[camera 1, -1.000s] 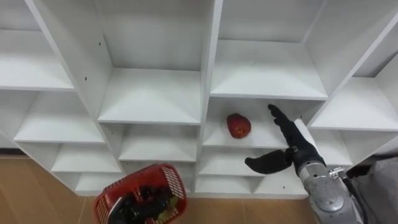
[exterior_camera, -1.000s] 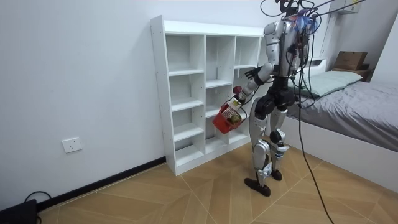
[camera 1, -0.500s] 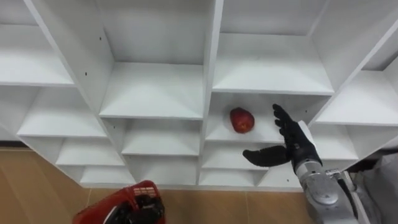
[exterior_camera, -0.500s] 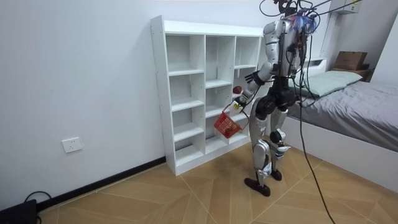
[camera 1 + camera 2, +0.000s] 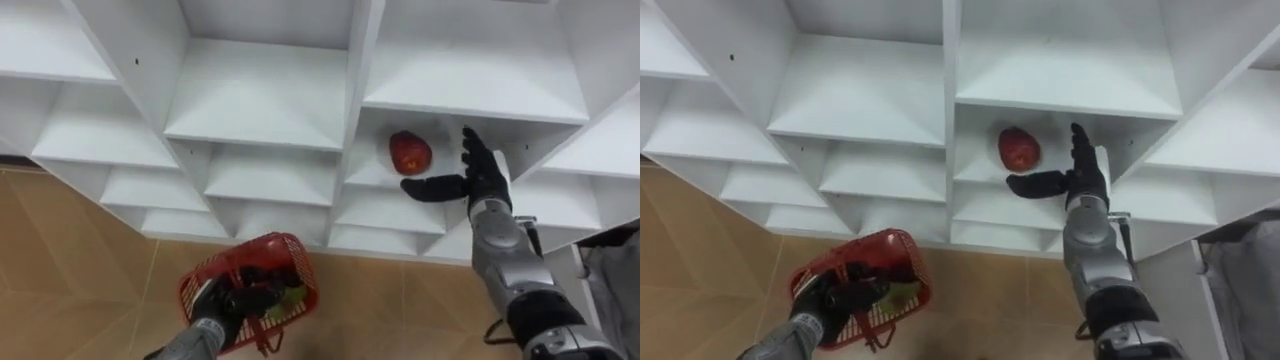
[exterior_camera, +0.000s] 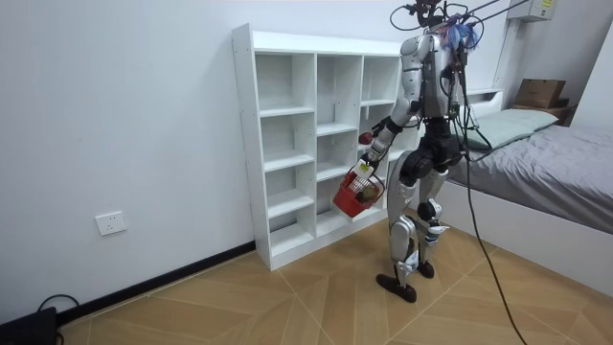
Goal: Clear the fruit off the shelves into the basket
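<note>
Right hand [image 5: 483, 176] spread, fingers straight, thumb reaching under the red fruit [image 5: 410, 152]; just beside it, no grip yet. Fruit sits in a middle cubby of the closet [image 5: 260, 100]. Risk: a sideways nudge could roll it deeper (smooth shelf). Left hand [image 5: 225, 305] clenched on the red basket [image 5: 262, 243], held low, well apart. Inside: something green and dark, possibly fruit.

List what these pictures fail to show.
- Contents of the basket, eye views: the left hand and the rim cover them, so the kinds are unclear.
- The fruit and the right hand, eye views: touching or apart is unclear; the thumb tip sits at its edge.
- Room view: the fruit is too small to identify.
</note>
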Tool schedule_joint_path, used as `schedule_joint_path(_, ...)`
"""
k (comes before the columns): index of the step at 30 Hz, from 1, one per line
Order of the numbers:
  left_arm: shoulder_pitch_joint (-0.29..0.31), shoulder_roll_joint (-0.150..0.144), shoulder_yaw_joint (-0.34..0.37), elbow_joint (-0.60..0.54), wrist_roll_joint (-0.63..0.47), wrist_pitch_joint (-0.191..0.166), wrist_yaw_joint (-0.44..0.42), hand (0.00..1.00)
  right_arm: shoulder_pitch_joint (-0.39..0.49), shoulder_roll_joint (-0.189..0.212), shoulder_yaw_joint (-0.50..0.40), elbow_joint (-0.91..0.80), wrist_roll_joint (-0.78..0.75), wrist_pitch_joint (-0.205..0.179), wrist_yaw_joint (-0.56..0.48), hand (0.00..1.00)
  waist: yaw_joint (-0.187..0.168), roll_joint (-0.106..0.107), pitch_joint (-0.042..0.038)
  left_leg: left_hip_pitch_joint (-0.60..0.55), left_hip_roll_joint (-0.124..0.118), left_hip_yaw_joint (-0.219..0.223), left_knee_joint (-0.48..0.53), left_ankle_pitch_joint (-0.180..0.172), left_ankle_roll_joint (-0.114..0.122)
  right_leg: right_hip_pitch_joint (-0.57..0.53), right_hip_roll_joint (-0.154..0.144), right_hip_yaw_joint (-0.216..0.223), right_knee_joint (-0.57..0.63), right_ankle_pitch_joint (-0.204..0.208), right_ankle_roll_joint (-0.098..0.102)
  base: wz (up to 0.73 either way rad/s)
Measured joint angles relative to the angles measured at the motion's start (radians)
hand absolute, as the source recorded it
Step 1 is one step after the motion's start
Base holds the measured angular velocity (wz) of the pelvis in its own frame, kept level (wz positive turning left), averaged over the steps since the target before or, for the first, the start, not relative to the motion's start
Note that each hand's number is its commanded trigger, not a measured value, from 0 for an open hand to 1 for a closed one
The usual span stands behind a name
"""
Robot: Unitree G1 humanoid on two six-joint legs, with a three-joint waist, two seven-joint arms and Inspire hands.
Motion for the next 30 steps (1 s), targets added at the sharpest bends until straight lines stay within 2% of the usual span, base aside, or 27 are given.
schedule_joint_path(6,-0.044,-0.001,-0.02,0.017,0.0,-0.007,-0.006,1.0,-0.083,-0.02,-0.005,0.018,0.029,-0.002,-0.015,0.0,-0.003,-0.003,0.0033,-0.048,-0.001,-0.006,0.007,0.003,0.002,-0.052,-0.006,0.0,0.019,0.0,0.0,-0.01)
schedule_joint_path(8,-0.05,-0.003,-0.023,0.025,-0.001,-0.007,-0.008,1.0,-0.106,-0.021,-0.008,0.03,0.029,-0.002,-0.03,0.0,-0.006,-0.003,0.0074,-0.05,-0.002,-0.006,0.008,0.004,0.002,-0.053,-0.008,-0.007,0.019,0.0,0.0,0.04)
schedule_joint_path(14,-0.055,-0.002,-0.042,0.053,-0.022,-0.007,-0.008,1.0,-0.121,-0.033,-0.009,0.029,0.03,-0.002,-0.048,0.0,-0.005,-0.004,0.0089,-0.063,-0.002,-0.006,0.008,0.005,0.005,-0.063,-0.011,-0.01,0.018,0.0,0.0,0.01)
schedule_joint_path(16,-0.059,-0.002,-0.043,0.063,-0.022,-0.007,-0.007,1.0,-0.125,-0.034,-0.009,0.03,0.03,-0.002,-0.049,0.0,-0.006,0.0,0.0117,-0.071,-0.002,-0.006,0.008,0.007,0.006,-0.07,-0.014,-0.013,0.017,0.0,0.0,0.0)
schedule_joint_path(26,-0.072,-0.007,-0.059,0.065,-0.038,-0.007,-0.007,1.0,-0.155,-0.041,-0.01,0.042,0.017,-0.002,-0.077,0.0,0.0,-0.001,0.0126,-0.085,-0.001,0.0,0.008,0.009,0.008,-0.087,-0.015,-0.013,0.019,0.0,0.0,0.0)
schedule_joint_path(30,-0.08,-0.009,-0.057,0.065,-0.038,-0.007,-0.007,1.0,-0.157,-0.057,-0.01,0.043,0.004,-0.002,-0.082,0.0,0.028,-0.006,0.0167,-0.086,-0.001,0.002,0.006,0.01,0.007,-0.092,-0.016,-0.011,0.026,0.0,0.0,0.0)
